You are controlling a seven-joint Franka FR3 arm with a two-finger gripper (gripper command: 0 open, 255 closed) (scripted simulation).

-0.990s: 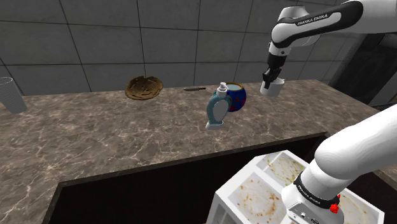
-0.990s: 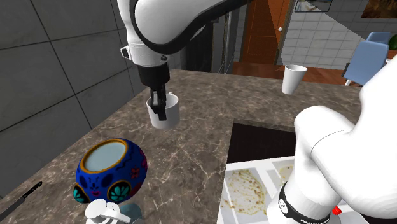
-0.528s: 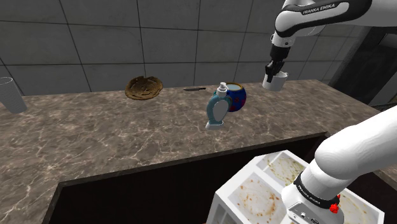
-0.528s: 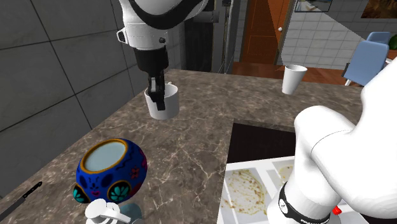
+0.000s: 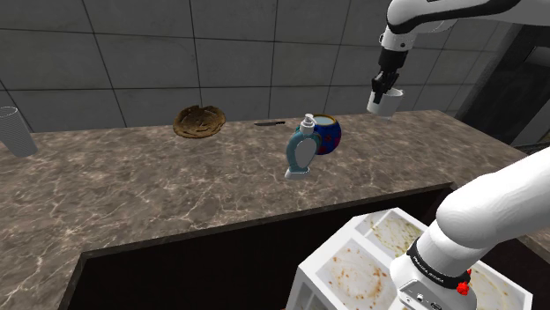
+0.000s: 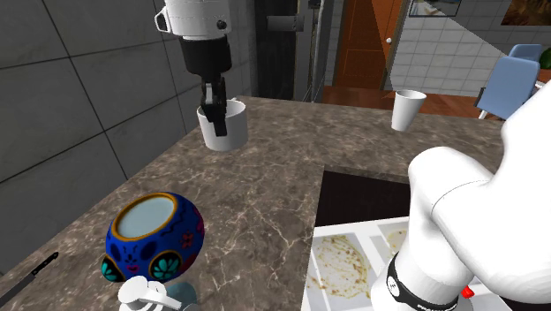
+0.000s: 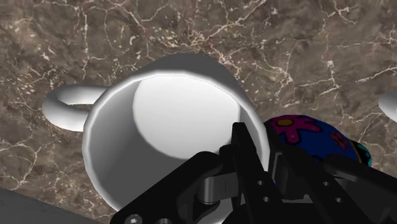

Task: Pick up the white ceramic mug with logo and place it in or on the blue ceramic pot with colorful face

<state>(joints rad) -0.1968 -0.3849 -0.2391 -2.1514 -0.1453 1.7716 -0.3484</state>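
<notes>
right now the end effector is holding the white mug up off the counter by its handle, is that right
Not by its handle: the end effector clasps the white mug by its rim, and the handle sticks out free, as the wrist view shows. It is up off the counter.

arm: high, reaching out | gripper (image 6: pixel 215 122): pointing down — clamped on mug (image 6: pixel 232 132) wall
</notes>
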